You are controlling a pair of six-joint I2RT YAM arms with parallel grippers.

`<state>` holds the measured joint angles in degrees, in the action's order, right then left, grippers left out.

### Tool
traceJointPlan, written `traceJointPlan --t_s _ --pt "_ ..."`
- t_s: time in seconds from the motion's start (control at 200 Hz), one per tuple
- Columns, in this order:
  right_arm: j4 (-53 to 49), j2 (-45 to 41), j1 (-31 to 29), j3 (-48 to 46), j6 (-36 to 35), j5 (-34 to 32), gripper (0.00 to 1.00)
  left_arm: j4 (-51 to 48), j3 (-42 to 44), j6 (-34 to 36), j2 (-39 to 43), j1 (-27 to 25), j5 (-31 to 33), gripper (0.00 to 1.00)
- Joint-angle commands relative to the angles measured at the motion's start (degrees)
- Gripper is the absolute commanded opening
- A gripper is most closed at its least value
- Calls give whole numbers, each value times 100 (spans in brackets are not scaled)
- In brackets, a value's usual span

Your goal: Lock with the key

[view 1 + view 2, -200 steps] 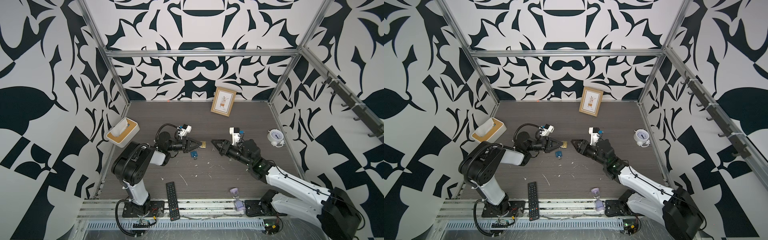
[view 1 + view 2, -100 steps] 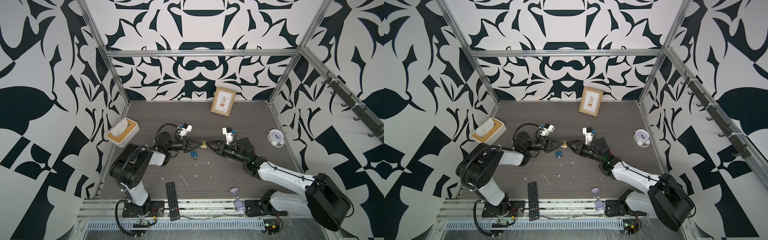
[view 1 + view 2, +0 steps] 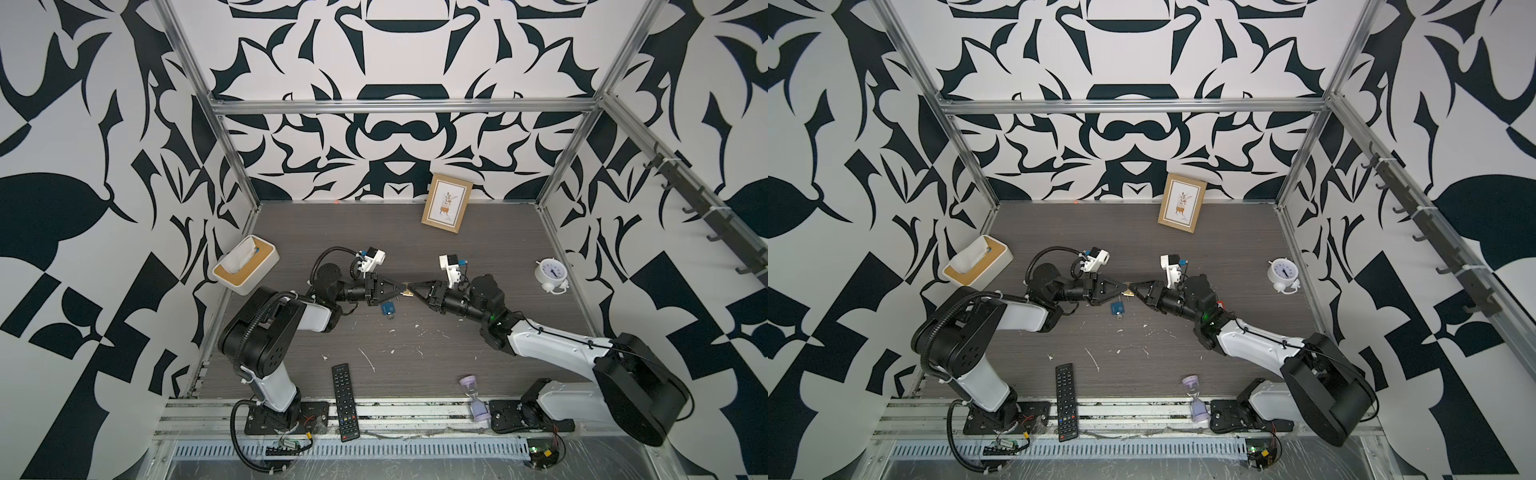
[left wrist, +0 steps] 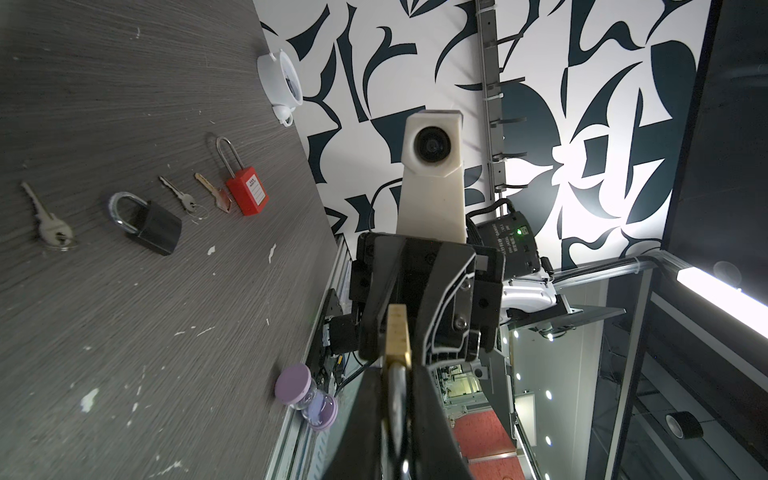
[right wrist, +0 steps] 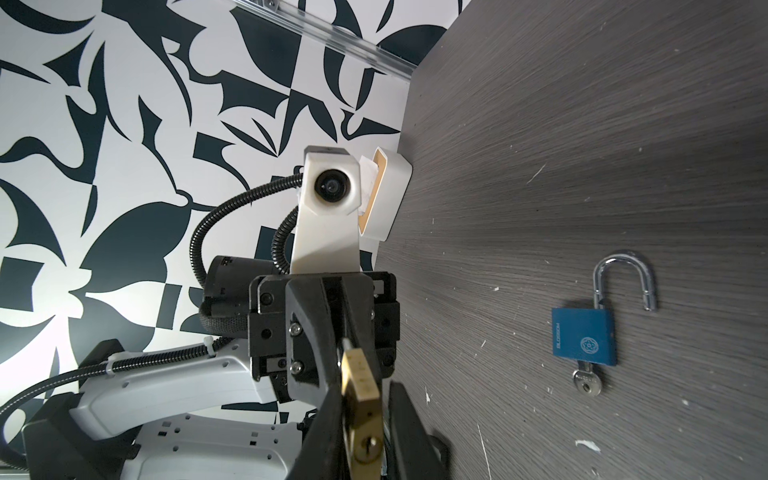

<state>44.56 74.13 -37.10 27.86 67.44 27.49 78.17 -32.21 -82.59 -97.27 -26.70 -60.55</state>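
Observation:
Above the table's middle my left gripper [image 3: 399, 287] is shut on the shackle of a brass padlock [image 3: 406, 292], also seen from my left wrist as the brass padlock [image 4: 397, 332]. My right gripper [image 5: 365, 399] faces it, jaws on either side of the brass padlock [image 5: 360, 374] body; one finger touches, the other stands a little off. The keyhole shows no key. On the table lie a blue padlock [image 5: 584, 340], shackle open with a key [image 5: 586, 380] in it, plus a silver key [image 4: 48, 220], a small key [image 4: 178, 195] and a red-headed key [image 4: 214, 195].
A black padlock [image 4: 149, 222] and a red padlock [image 4: 245, 189] lie among the loose keys. A tissue box [image 3: 245, 264] stands at the left, a picture frame [image 3: 446, 208] at the back, a clock [image 3: 550, 274] at the right. A remote [image 3: 345, 401] and an hourglass [image 3: 473, 397] are in front.
My right gripper has travelled left to the brass padlock and its jaws have narrowed round the body. My left gripper has kept its hold and barely moved.

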Motion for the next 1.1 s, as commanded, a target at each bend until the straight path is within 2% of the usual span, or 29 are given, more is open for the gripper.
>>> traceJointPlan --t_s 0.0,0.18,0.24,0.285,0.315,0.345,0.395,0.405,0.41,0.42,0.43,0.52,0.59,0.63,0.69,0.715,0.745,0.83,0.905,0.985,1.095 --pt "431 22 14 159 75 134 21 211 -74 -56 173 -22 -71 0" --pt "489 26 14 123 118 135 15 213 -93 -56 139 -24 -79 0" --pt "502 37 17 107 117 136 9 216 -109 -56 106 -28 -67 0" --pt "484 48 14 89 112 93 0 214 -134 -56 67 -27 -75 0" --pt "463 62 18 89 108 69 0 216 -157 -56 24 -19 -93 1" --pt "433 80 22 84 105 16 0 203 -174 -48 -24 -10 -97 18" --pt "299 81 20 80 91 -177 0 91 -197 25 -92 45 -98 54" --pt "264 81 21 80 84 -227 0 51 -202 61 -95 60 -90 79" --pt "242 78 20 80 76 -240 0 28 -200 77 -97 77 -89 87" --pt "210 76 15 84 59 -304 0 -22 -205 120 -105 106 -84 97" --pt "165 76 18 85 50 -353 0 -98 -200 160 -105 135 -74 100" --pt "-233 50 -17 90 16 -1095 0 -1090 -87 803 139 569 231 99" --pt "-402 27 -87 9 123 -1918 0 -2822 -125 1737 722 834 707 99" --pt "-453 -3 -167 -20 95 -2400 0 -4218 -255 2453 1187 876 1232 99" --pt "-923 -100 -279 58 66 -3084 0 -6488 -676 3637 1836 794 2355 99" --pt "-1084 -119 -339 103 60 -3355 0 -7091 -829 3956 2054 719 2929 99" --pt "-1211 -113 -402 144 47 -3636 0 -7567 -964 4260 2255 664 3281 99" --pt "-1428 13 -551 223 264 -4343 0 -8139 -1051 4363 2738 665 3806 99" --pt "-1289 193 -660 224 399 -4797 0 -8441 -1070 4317 2977 709 3968 99" --pt "-1288 413 -721 376 416 -5041 0 -8678 -1084 4372 3198 762 3734 99" --pt "-1425 698 -812 626 477 -5335 0 -8132 -637 4302 3663 771 3508 99"
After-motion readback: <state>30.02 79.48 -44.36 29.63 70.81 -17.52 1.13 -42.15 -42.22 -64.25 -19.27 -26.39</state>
